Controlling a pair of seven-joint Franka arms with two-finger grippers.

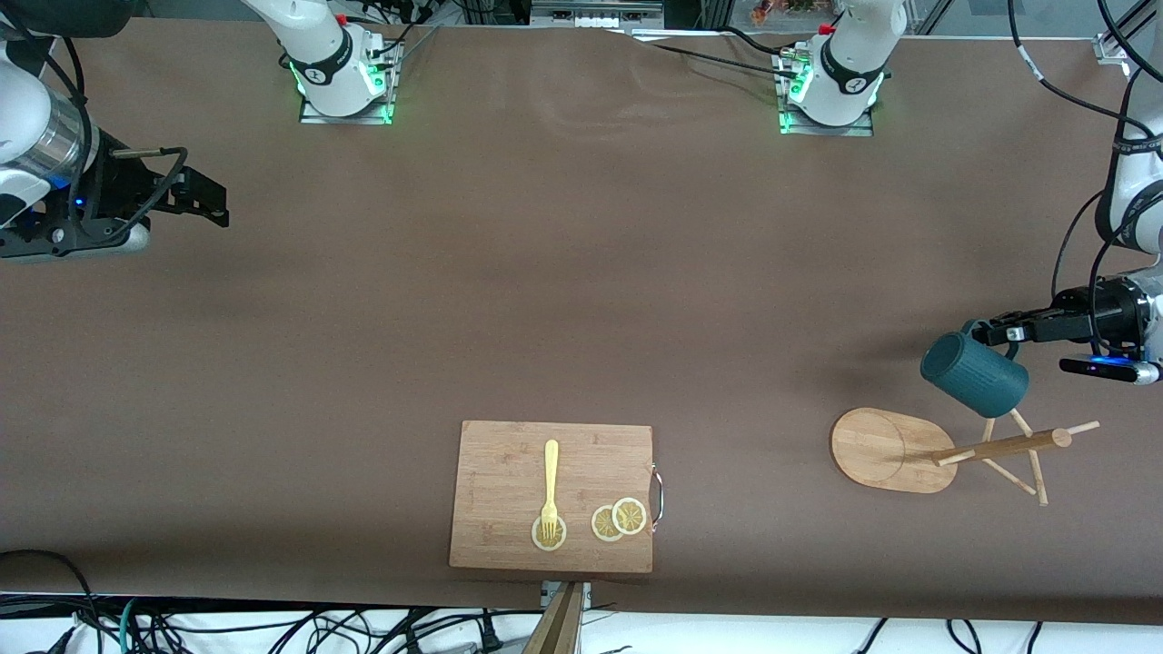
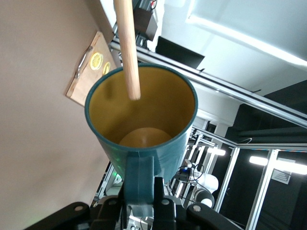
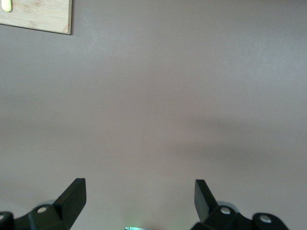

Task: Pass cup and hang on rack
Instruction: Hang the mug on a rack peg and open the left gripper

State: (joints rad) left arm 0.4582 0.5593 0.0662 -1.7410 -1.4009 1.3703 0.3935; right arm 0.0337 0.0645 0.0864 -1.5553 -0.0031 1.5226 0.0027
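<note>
My left gripper (image 1: 995, 334) is shut on the loop handle of the dark teal cup (image 1: 974, 372) and holds it tilted in the air, just above the rack (image 1: 886, 450). The rack is a light wooden mug tree with an oval base, a pole (image 1: 999, 447) and thin pegs, near the left arm's end of the table. In the left wrist view my left gripper (image 2: 140, 184) clamps the handle, the cup's yellowish inside (image 2: 144, 139) faces the camera, and a wooden rod of the rack (image 2: 127, 48) crosses in front of its mouth. My right gripper (image 1: 213, 204) waits open and empty over the right arm's end of the table, as the right wrist view (image 3: 140, 191) also shows.
A bamboo cutting board (image 1: 509, 472) lies near the table's front edge with a yellow fork (image 1: 550, 481) and lemon slices (image 1: 618, 520) on it. Its corner shows in the right wrist view (image 3: 38, 17) and it also shows in the left wrist view (image 2: 88, 72).
</note>
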